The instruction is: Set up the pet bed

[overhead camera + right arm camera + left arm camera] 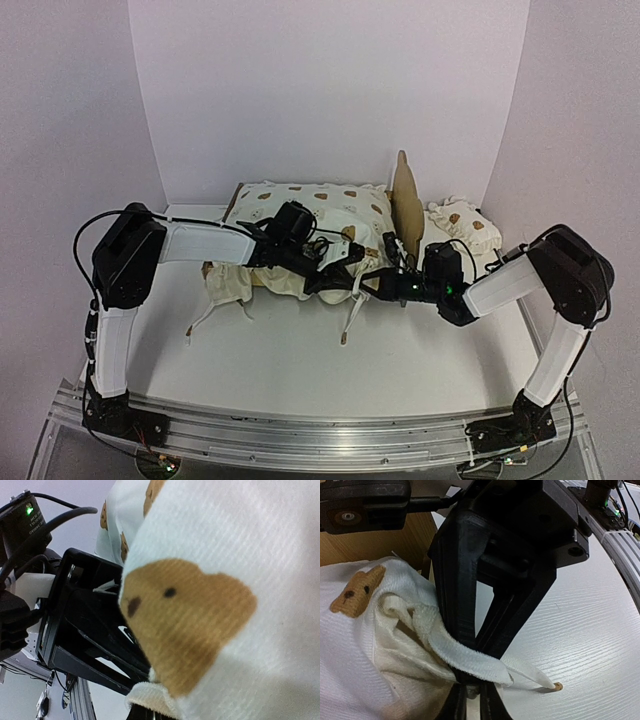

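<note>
The pet bed [405,198] stands at the back of the table, its curved wooden headboard on the right; its wood side [395,542] shows in the left wrist view. The bear-print cushion [310,210] lies on it and hangs over the front. Both grippers meet at the cushion's front right corner. My left gripper [469,694] is nearly shut on the cream tie string [470,656]. My right gripper [147,713] is shut with the tie string looped round its fingers.
A small bear-print pillow [462,225] lies to the right of the headboard. Loose tie strings [349,322] trail onto the white table [300,360] in front of the bed. White walls close in the back and both sides.
</note>
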`<state>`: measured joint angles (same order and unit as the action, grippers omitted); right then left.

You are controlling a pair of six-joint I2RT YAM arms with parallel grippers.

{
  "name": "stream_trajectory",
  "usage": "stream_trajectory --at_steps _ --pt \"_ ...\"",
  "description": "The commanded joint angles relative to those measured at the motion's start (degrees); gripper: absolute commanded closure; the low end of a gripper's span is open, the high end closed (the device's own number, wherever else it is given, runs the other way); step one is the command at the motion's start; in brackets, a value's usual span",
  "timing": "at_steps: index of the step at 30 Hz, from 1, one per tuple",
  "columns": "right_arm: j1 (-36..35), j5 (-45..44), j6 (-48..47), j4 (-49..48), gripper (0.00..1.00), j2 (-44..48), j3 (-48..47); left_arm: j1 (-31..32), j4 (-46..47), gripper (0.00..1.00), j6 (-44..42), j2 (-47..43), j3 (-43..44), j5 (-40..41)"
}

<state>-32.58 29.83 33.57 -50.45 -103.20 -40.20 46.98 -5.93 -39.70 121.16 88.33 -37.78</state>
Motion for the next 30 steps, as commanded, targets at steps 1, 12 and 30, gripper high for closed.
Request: stream_trajectory --at_steps 1,12,30 --pt "-0.11 0.57 0.66 -3.09 1.00 0.03 -1.45 2.15 5.02 0.99 1.92 -0.28 0.16 -2.94" --pt "-0.12 -6.19 -0.56 10.57 0.75 9.32 3.49 1.54 4.27 1.00 5.49 -1.23 0.77 2.17" --pt "-10.88 -17.47 -2.93 14.61 0.45 12.14 9.07 1.51 1.93 1.00 7.24 -2.09 1.26 2.60"
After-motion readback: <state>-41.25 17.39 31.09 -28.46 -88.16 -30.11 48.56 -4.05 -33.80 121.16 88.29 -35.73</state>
